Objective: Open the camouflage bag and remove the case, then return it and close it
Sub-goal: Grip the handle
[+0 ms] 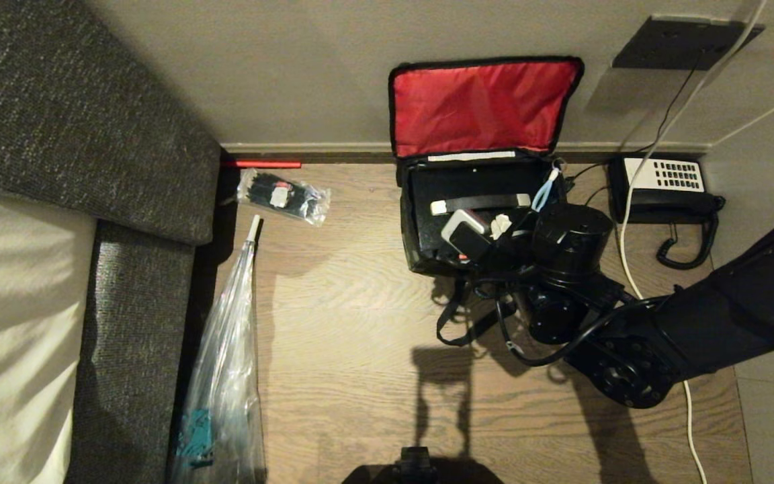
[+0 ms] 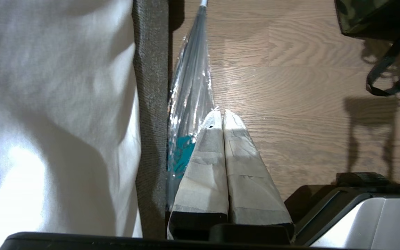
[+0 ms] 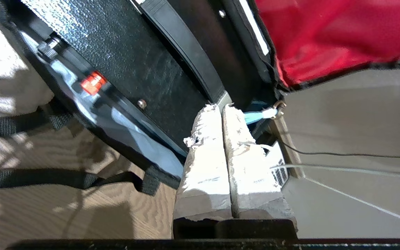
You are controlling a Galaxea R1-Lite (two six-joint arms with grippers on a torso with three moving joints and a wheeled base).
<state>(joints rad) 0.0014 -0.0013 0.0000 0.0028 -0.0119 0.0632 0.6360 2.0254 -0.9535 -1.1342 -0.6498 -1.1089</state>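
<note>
The camouflage bag (image 1: pixel 406 222) stands open on the wood floor against the wall, its red-lined lid (image 1: pixel 481 107) leaning back. A corner of it (image 2: pixel 356 14) shows in the left wrist view. The case (image 1: pixel 474 185) lies inside it, black with a speckled top (image 3: pixel 127 59) and a red latch (image 3: pixel 94 82). My right gripper (image 3: pixel 221 106) is shut and empty. It hangs just above the case near one end of the case's handle, beside the light-blue zipper loop (image 3: pixel 253 117). My left gripper (image 2: pixel 219 113) is shut and parked over the floor by the bed.
A black telephone (image 1: pixel 662 188) with a white keypad sits right of the bag, with a white cable (image 1: pixel 629 255) running past it. A long clear plastic umbrella (image 1: pixel 226 376) and a small packet (image 1: pixel 283 195) lie near the grey bed frame (image 1: pixel 132 302). Bag straps (image 1: pixel 457 316) trail forward.
</note>
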